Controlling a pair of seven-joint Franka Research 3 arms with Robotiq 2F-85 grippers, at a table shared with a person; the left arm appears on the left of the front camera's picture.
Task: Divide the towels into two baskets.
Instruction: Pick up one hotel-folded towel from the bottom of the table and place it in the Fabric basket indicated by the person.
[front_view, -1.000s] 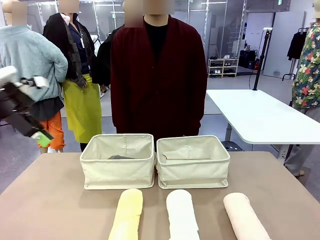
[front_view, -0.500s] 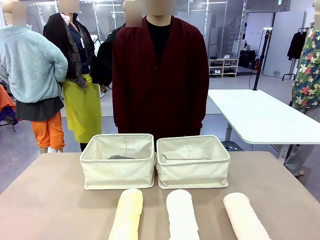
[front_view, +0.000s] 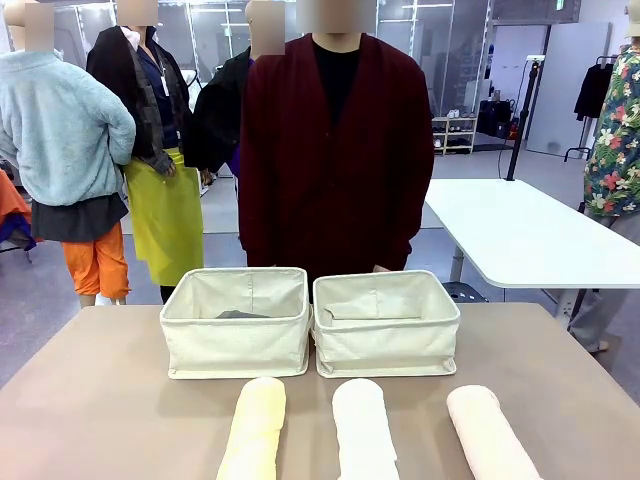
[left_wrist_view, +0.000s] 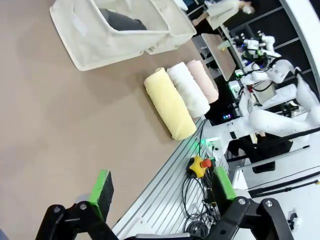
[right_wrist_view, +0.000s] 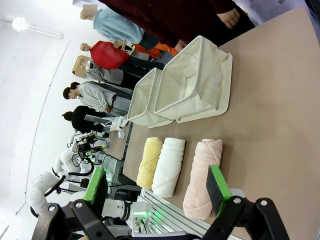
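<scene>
The brown tabletop (front_view: 100, 380) carries the left basket (front_view: 236, 345) and the right basket (front_view: 387, 345) side by side near its far edge, their inner walls just beside each other. In front of them three rolls lie in a row, apart from one another: a yellow towel (front_view: 253, 430), a white towel (front_view: 364, 432) and a pink towel (front_view: 490, 435).

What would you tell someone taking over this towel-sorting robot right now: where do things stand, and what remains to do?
Grippers: the left gripper is open and empty over the table's near edge. The right gripper is open and empty off to the right of the row of towels.
Done: the grey towel lies in the left basket.
No towel shows in the right basket.
Left: the yellow towel, white towel and pink towel lie side by side on the table in front of the baskets. They probably need sharing out between both.
</scene>
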